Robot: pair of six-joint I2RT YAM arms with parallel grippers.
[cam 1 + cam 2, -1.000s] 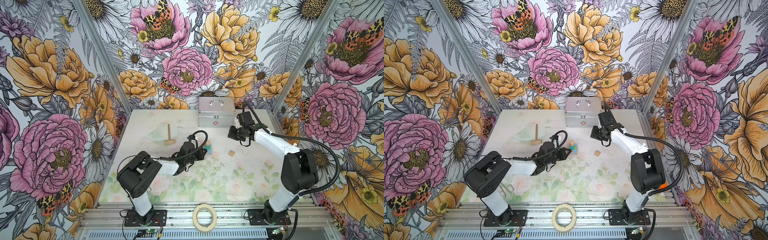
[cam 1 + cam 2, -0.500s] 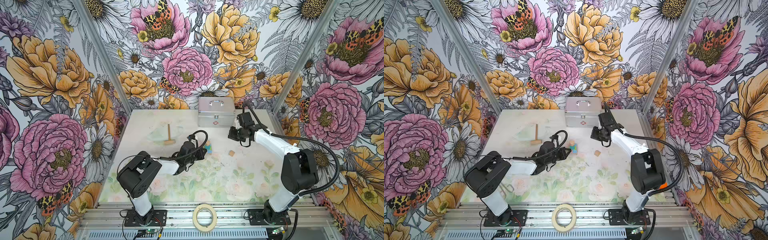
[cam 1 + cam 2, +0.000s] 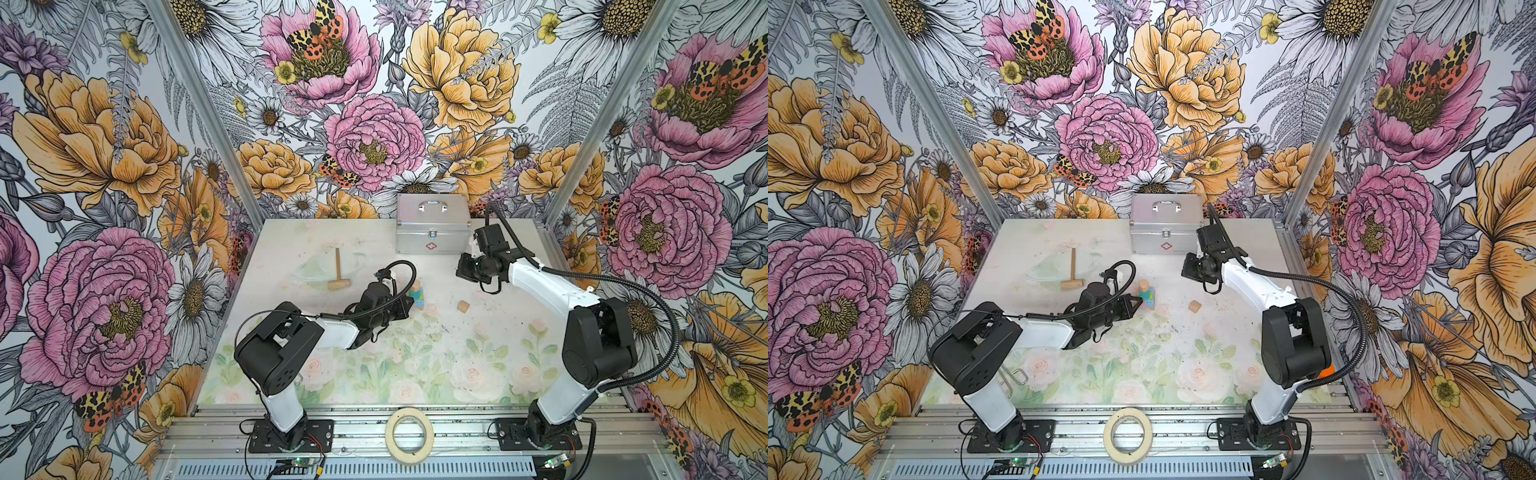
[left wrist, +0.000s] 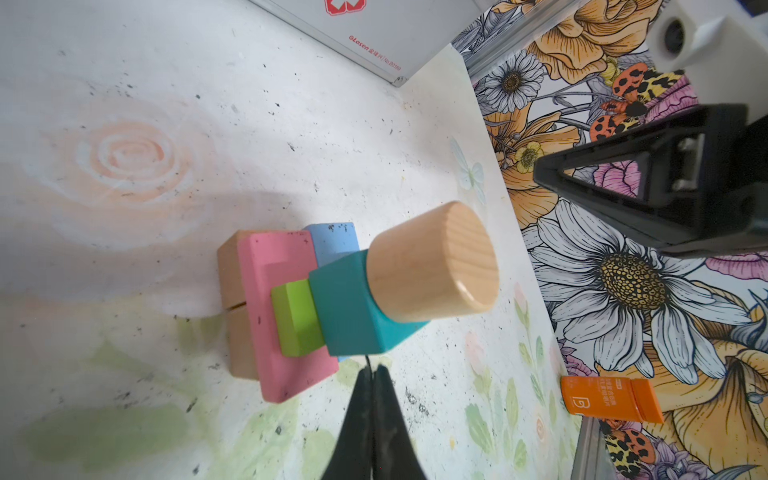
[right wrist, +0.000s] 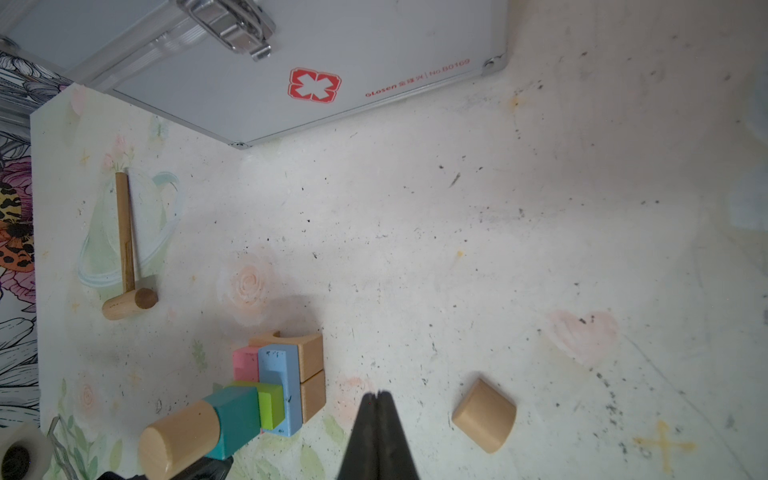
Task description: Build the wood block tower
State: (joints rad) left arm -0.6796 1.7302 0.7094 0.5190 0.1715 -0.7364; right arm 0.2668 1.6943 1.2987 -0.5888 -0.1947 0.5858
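Floral wallpaper is wrapping the booth, and a worn table mat (image 3: 374, 374) printed with pale roses is lying under both arms. Your tower (image 3: 417, 293) is standing mid-table, in front of the silver first-aid case (image 3: 432, 232) and well apart from it. Its long axis is running straight up from the mat, pointing toward the overhead camera.

You are looking at two plain tan base blocks (image 4: 232, 270) lying side by side. A pink brick (image 4: 282, 316) and a light blue brick (image 4: 336, 241) are resting flat across them. A small green block (image 4: 297, 318) is sitting above those, then a teal cube (image 4: 353, 316) turned corner-wise to the bricks. A tan cylinder (image 4: 432, 262) is standing on end as the cap, its axis following the tower's.

Your left gripper (image 4: 374, 370) is hovering just beside the teal cube with its jaws pressed together, gripping nothing; whether it is touching the cube cannot be told. Your right gripper (image 5: 377, 395) is hanging near the case's right end, jaws likewise together and empty.

One loose tan block (image 3: 463, 306) with a rounded side is lying on the mat near the tower, on the right arm's side. A small wooden mallet (image 3: 338, 270) is lying toward the left.
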